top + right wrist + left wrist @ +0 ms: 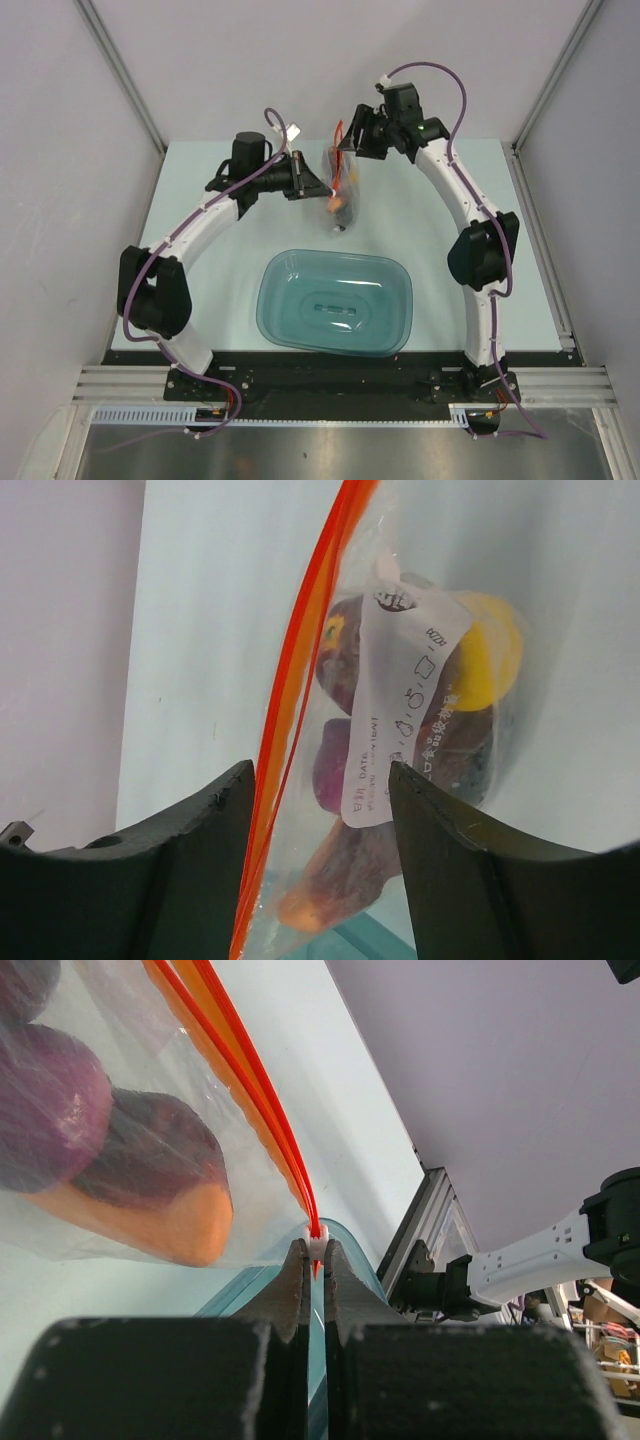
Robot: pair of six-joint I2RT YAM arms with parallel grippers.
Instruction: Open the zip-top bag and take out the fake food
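- Top external view: one teal tub [268, 300] nearest the arm bases; beyond it, one zip-top bag [340, 195] held between two arms.
- Left gripper [316, 1252] clamps the bag's mouth end; right gripper [320, 780] gapes around the mouth, gripping nothing.
- At least four fake food [495, 665] pieces inside; the one-corner hold risks a slip or swing.

One zip-top bag [338, 192], one white label [400, 695], one teal tub [285, 280].
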